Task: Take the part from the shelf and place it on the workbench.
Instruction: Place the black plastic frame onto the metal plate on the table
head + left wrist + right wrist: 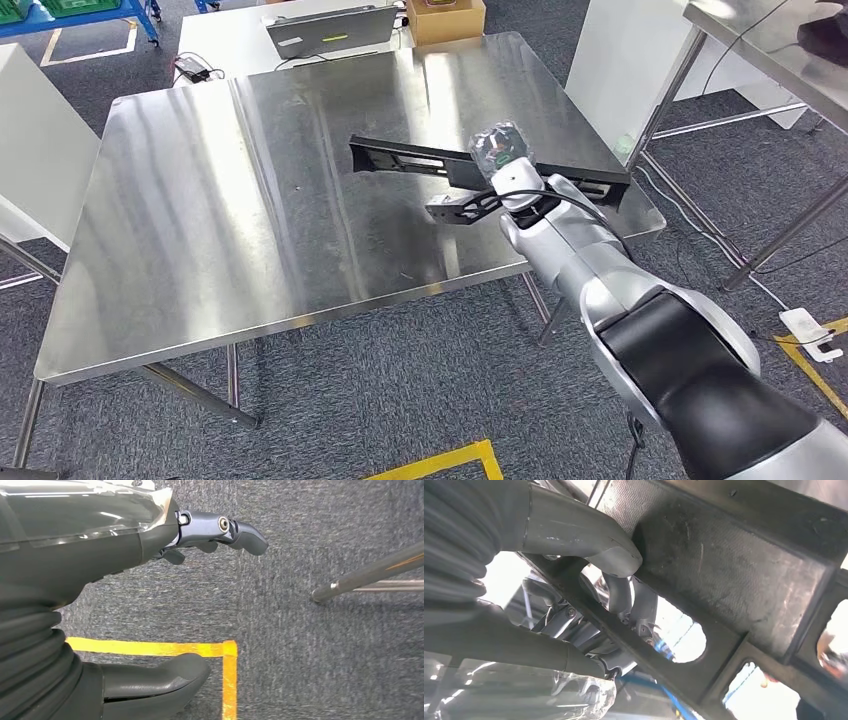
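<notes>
Part (420, 160) in question is a long, flat black frame with cut-out openings, held by the robot's right hand (500, 165) over the far right area of the steel counter (250, 200). In the right wrist view the thumb presses on one face of the part (734, 575) while the fingers (619, 592) reach through an opening behind it, so the right hand (589, 545) is grasping the part. From the head view it cannot be told whether the part's underside already touches the counter or hangs just above it.

The left hand (150, 540) hangs beside the body over grey carpet with a yellow tape line (227, 675); its fingers (240, 532) are spread and hold nothing.

The main risk looks like placement. The part's right end lies near the counter's right edge, so letting go here could leave it overhanging and tipping off. Because the fingers pass through a cut-out, they might also snag the frame and drag it on withdrawal. A release from any height could make the part slide on the smooth steel.

A cardboard box (448, 20) sits beyond the far edge beside a laptop (330, 30); its contents cannot be made out.
</notes>
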{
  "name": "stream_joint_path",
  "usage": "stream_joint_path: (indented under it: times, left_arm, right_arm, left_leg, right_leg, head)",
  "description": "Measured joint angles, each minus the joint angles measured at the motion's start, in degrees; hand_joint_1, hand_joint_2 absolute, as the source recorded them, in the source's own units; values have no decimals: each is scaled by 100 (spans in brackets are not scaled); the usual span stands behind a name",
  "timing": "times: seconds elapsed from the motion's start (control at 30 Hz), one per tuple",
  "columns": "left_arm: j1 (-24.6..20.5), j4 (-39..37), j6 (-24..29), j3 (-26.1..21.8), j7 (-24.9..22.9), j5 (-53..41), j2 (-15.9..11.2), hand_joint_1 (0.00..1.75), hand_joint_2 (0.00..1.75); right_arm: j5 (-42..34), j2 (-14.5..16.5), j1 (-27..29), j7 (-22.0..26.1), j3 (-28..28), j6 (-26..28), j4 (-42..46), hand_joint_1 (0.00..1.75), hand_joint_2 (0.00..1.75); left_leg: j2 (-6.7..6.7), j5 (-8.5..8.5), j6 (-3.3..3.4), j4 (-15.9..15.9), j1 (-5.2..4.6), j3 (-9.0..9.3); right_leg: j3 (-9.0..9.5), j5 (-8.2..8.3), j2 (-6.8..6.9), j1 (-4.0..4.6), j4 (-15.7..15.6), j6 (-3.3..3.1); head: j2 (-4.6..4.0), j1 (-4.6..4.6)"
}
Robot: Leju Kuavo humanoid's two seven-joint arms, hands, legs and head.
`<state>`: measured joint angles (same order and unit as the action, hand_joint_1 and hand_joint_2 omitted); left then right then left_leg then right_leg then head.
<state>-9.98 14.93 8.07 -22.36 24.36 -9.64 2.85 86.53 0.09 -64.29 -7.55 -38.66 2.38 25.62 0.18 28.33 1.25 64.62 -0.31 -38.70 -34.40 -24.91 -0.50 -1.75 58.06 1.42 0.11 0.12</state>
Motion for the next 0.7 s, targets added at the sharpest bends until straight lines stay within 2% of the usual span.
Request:
stream_joint_path:
  times: [0.07,0.1,0.13,0.17,0.23,0.27,0.3,0.37,0.43,0.5,0.57,0.6,0.63,0.67,0.7]
  left_arm:
    - [-4,6,-2,2,-11,-3,4,0,175]
    - [-1,7,-2,2,-16,-4,7,0,175]
    - [1,8,-3,3,-20,-4,8,0,175]
    - [1,11,-3,3,-20,-4,8,0,175]
    - [-5,19,-3,3,-21,-5,4,0,175]
    - [-10,21,-3,3,-21,-7,2,0,175]
    - [-13,22,-3,3,-21,-9,2,0,175]
    - [-15,25,-3,3,-22,-11,3,0,175]
    - [-15,31,-3,4,-22,-11,10,0,175]
    - [-21,41,-10,5,-21,-20,15,0,175]
    - [-24,46,-30,6,-21,-41,13,0,175]
    - [-23,46,-47,7,-22,-57,15,0,175]
    - [-23,46,-65,9,-24,-81,18,0,175]
    - [-25,47,-93,16,-31,-116,21,0,175]
    - [-29,48,-127,28,-43,-160,25,0,175]
  right_arm:
    - [0,83,-43,20,-82,-1,-10,175,175]
    - [0,110,-48,27,-113,-1,-18,175,175]
    - [0,131,-49,31,-137,-1,-25,175,175]
    - [0,147,-55,33,-155,0,-30,175,175]
    - [0,173,-83,34,-177,0,-33,175,175]
    - [0,182,-102,34,-185,0,-34,175,175]
    - [0,187,-118,34,-191,0,-37,175,175]
    - [0,193,-132,34,-200,0,-44,175,175]
    - [0,192,-139,38,-208,0,-50,175,175]
    - [1,192,-159,121,-225,0,-58,175,175]
    - [2,196,-159,304,-275,2,-84,175,175]
    - [2,199,-142,407,-324,12,-106,175,175]
    - [2,209,-117,502,-382,32,-130,175,175]
    - [2,228,-88,599,-457,65,-156,175,175]
    - [2,259,-59,682,-533,106,-179,175,175]
  left_leg:
    - [-2,263,-69,725,52,-373]
    - [-2,273,-88,911,74,-492]
    - [-2,178,-95,882,92,-512]
    - [-2,-5,-94,637,106,-421]
    - [-5,-368,-77,-139,112,-61]
    - [-11,-453,-64,-427,102,88]
    - [-18,-470,-53,-586,86,175]
    - [-32,-441,-8,-623,54,207]
    - [-32,-474,70,-682,55,244]
    - [-29,-504,161,-742,58,278]
    - [-33,-504,210,-746,38,279]
    - [-40,-502,214,-744,28,280]
    - [-50,-501,216,-741,20,280]
    - [-59,-499,216,-735,13,280]
    - [-66,-495,211,-726,7,280]
  right_leg:
    - [0,-6,2,2,1,-22]
    - [1,-9,1,4,2,-25]
    - [4,-12,1,3,2,-27]
    - [9,-15,-1,0,3,-29]
    - [18,-29,-7,8,1,-14]
    - [14,-35,-11,18,0,0]
    - [8,-38,-13,29,-4,23]
    - [3,-30,-12,35,-31,79]
    - [-40,-84,2,39,38,125]
    - [-282,-307,14,48,508,89]
    - [-645,-555,14,54,1216,27]
    - [-783,-610,14,57,1467,26]
    - [-835,-592,14,61,1539,45]
    - [-799,-510,14,64,1430,77]
    - [-655,-366,15,65,1114,111]
  head:
    - [0,-8]
    - [0,-8]
    - [0,-8]
    - [0,-8]
    - [0,-8]
    - [0,-7]
    - [0,-5]
    - [0,-3]
    - [0,1]
    - [0,11]
    - [0,17]
    - [0,17]
    - [0,18]
    - [0,18]
    - [0,18]
